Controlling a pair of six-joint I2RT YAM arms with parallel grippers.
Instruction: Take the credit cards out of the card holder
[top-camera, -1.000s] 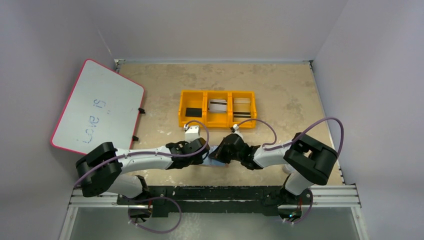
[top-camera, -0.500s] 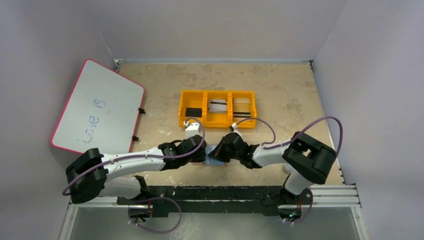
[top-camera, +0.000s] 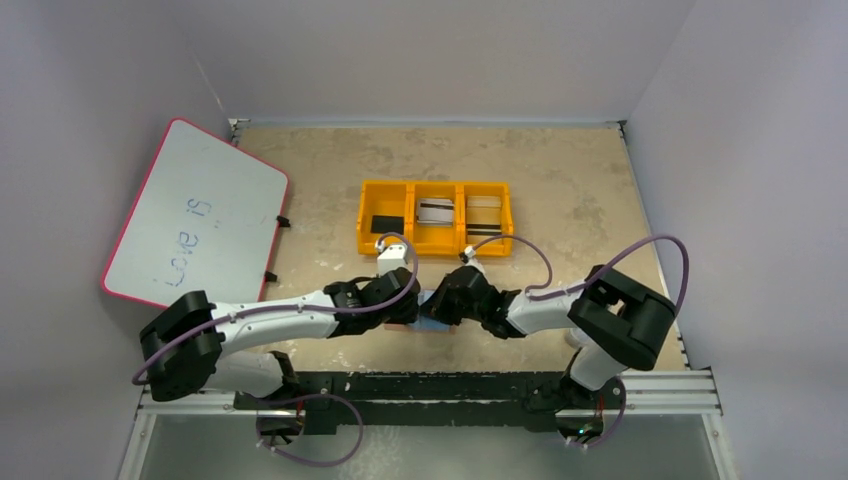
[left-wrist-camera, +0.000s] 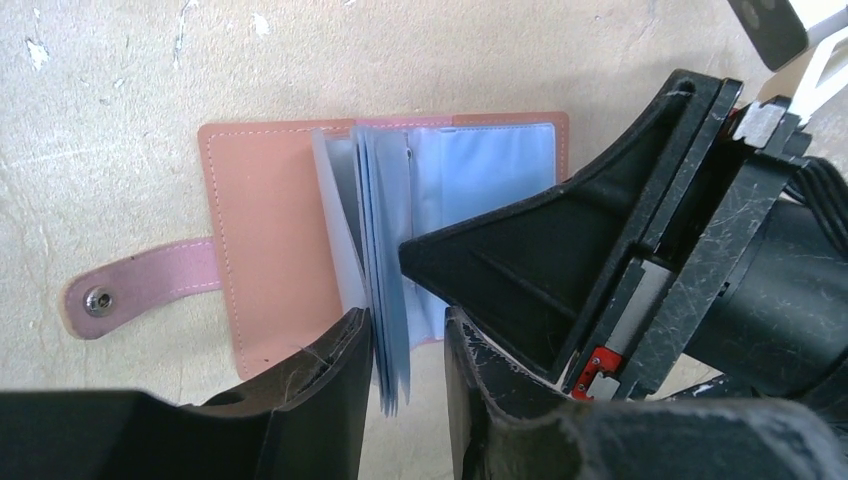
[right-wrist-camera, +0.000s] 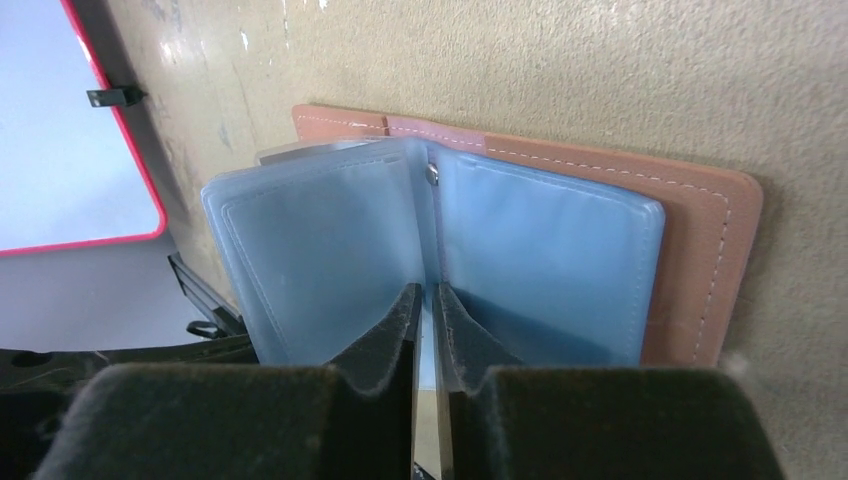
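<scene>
— Holder (left-wrist-camera: 265, 240) is the thing, but start at the hands: what has the left hand (left-wrist-camera: 405, 325) got?
— Its fingers stand a little apart, one on each side of the blue leaves (left-wrist-camera: 385, 220) that rise from the spine. A gap shows on the right side of them, so no pinch.
— And the right hand (right-wrist-camera: 427, 292)?
— Fingers all but together, tips down at the fold between two leaves. Something thin and pale stands in the slit; gripped or not, I can't tell.
— Where's the holder?
— Flat and open on the bench (left-wrist-camera: 120, 80), low in the middle of the top view, between both hands. Its tab (left-wrist-camera: 140, 285) points to the left in the left wrist view. The tray (top-camera: 362, 215) sits above it in the top view, apart; the whiteboard (top-camera: 195, 215) is at the left.
</scene>
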